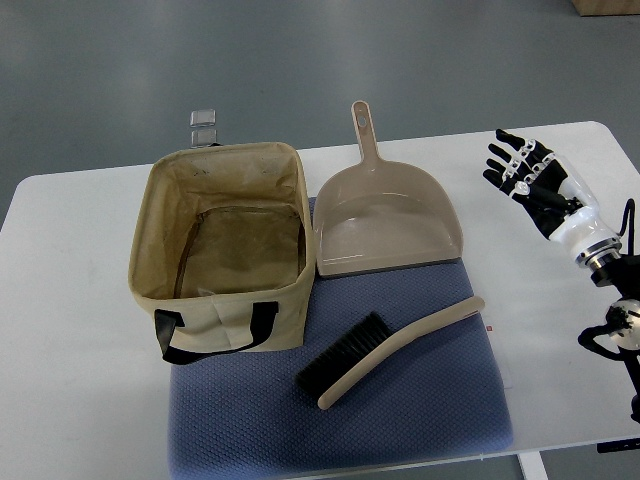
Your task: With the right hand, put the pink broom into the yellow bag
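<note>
Bare mat (440, 400) surrounds broom (385, 350); dustpan (385, 225) stands beside bag (225, 250).

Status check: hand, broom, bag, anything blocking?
Right hand open, off to the side. Broom lying on mat, untouched. Bag open, empty. Dustpan beside bag, path clear.

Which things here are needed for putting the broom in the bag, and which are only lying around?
Needed for the job:
- broom, lying on the blue mat
- bag, open and empty
- right hand, open, over the table's right side

Only lying around:
- dustpan, beside the bag
- blue mat
- small clear object behind the bag
</note>
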{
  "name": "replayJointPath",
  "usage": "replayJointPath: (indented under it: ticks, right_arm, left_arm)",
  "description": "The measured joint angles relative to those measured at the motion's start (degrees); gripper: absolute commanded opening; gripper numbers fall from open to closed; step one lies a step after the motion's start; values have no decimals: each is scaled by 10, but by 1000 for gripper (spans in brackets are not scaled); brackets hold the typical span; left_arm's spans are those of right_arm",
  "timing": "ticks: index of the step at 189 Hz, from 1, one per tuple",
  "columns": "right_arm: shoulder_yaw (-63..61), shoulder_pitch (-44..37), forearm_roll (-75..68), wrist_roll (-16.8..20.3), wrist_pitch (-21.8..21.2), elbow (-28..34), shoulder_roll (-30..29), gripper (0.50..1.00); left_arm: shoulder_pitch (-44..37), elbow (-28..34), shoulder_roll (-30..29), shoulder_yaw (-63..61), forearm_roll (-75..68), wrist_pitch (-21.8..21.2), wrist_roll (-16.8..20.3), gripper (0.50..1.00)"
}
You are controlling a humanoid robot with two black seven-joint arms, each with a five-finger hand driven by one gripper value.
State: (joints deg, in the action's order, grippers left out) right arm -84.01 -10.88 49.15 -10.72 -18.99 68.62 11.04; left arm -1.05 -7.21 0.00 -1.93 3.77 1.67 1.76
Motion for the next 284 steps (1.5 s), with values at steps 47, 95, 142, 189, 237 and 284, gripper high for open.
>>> replayJointPath:
  ticks: [47,95,142,189,237,284]
  right_arm:
    - [4,-11,18,1,-17,-1,5,924]
    - [41,-22,31,-3,-23,0,35,921]
    - [158,-59,32,-55,-17,0,118,919]
    - [302,-99,87,-87,-18,40,209,919]
    - [395,-140,281,-139,-5,82,262,919]
    - [505,-186,420,-146,95,96,287,919]
  left_arm:
    - [0,0,0,0,0,0,0,1000]
    - [0,0,0,0,0,0,0,1000]
    - [0,0,0,0,0,0,0,1000]
    - [0,0,0,0,0,0,0,1000]
    - [0,0,0,0,0,0,0,1000]
    - [0,0,0,0,0,0,0,1000]
